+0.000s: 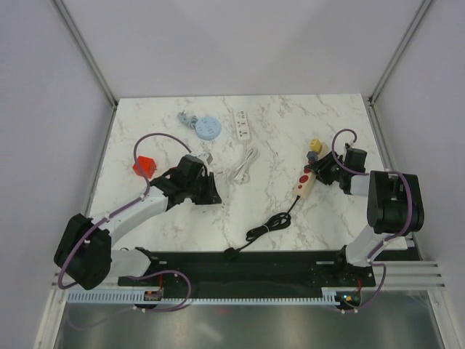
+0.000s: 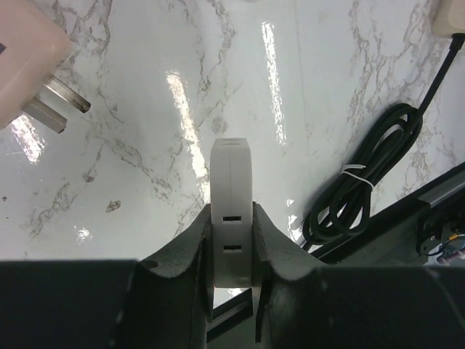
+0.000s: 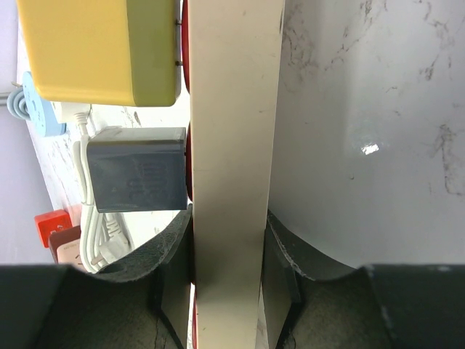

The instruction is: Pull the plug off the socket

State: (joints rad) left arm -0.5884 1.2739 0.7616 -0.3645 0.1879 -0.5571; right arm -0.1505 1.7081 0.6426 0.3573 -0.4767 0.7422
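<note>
right claw [image 3: 231, 236]: closed tight on the cream socket bar [image 3: 232, 109] | yellow plug [image 3: 102, 51] and grey plug [image 3: 138, 178]: both stuck in the bar's red side, just past the claw | left claw [image 2: 232, 233]: squeezing a small white adapter [image 2: 232, 189], marble table [image 2: 145, 182] behind it | black cord [image 1: 269, 227]: coiled between the two arms

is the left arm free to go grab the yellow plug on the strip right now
Probably not yet: the left gripper is shut on a white adapter, so its jaws are full. The yellow plug sits exposed on the power strip that the right gripper clamps.
</note>
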